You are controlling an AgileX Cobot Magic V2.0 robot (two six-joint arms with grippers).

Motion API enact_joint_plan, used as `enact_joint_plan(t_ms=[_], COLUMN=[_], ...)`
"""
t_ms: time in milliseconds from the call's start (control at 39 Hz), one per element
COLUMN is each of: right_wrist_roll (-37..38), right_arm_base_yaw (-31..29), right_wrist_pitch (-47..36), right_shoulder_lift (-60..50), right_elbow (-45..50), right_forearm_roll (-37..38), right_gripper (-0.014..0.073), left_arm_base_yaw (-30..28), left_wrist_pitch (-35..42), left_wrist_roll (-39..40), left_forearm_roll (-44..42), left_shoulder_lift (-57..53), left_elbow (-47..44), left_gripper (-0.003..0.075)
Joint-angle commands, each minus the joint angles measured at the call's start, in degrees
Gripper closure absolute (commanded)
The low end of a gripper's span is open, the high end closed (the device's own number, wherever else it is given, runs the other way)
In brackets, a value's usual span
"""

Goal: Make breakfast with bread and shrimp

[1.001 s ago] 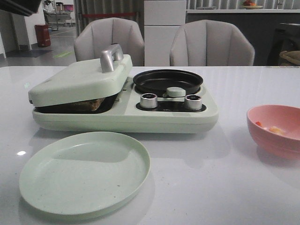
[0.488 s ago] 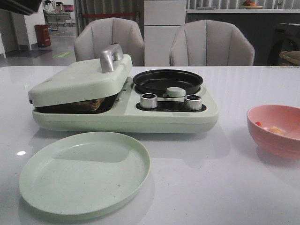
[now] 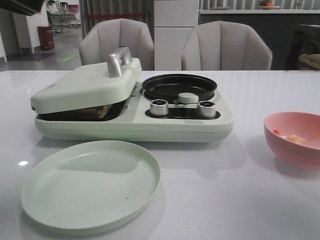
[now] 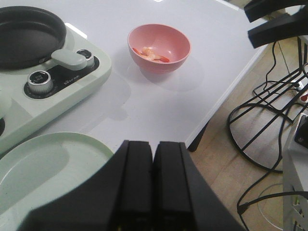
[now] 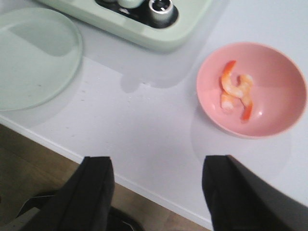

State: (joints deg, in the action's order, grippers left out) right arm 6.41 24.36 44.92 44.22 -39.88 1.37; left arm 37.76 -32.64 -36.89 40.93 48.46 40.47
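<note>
Right wrist view shows the right end effector (image 5: 159,192) wide open above the shrimp (image 5: 237,94); left end effector (image 4: 153,185) closed, empty; picking shrimp seems next.

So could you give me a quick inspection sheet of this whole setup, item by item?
Surface: white table, bare between the items.
Bread: a browned piece shows under the cooker's part-lowered lid; how many slices cannot be told.
Shrimp: a few pieces in the pink bowl.
Plate: pale green plate, nothing on it, in front of the cooker.
Pan: black round pan on the cooker, nothing in it.
Clutter: nothing seen.
Left gripper: fingers shut, holding nothing.
Right gripper: fingers open, holding nothing.
Cables: black cables on the floor beside the table.
Surroundings: two chairs behind the table.
</note>
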Motion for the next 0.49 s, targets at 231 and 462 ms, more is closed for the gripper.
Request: enact_joint_plan(t_ms=[231, 462], right_wrist_roll=[-2.80, -11.95], right_arm_base_yaw=[-15.71, -26.06], right_wrist_pitch=[-1.75, -0.78], right_shoulder_lift=[19.00, 30.89], right_elbow=[-11.50, -18.54], right_forearm_roll=[-2.39, -9.93], right_gripper=[0.0085, 0.0085], left_arm_base_yaw=[0.50, 0.50], left_wrist_pitch=[3.36, 3.36], left_wrist_roll=[-0.16, -0.16], left_forearm_roll=[1.99, 1.99], left_shoulder_lift=[-0.35, -0.35], left_elbow=[1.65, 1.65], left_gripper=[0.0622, 0.0622])
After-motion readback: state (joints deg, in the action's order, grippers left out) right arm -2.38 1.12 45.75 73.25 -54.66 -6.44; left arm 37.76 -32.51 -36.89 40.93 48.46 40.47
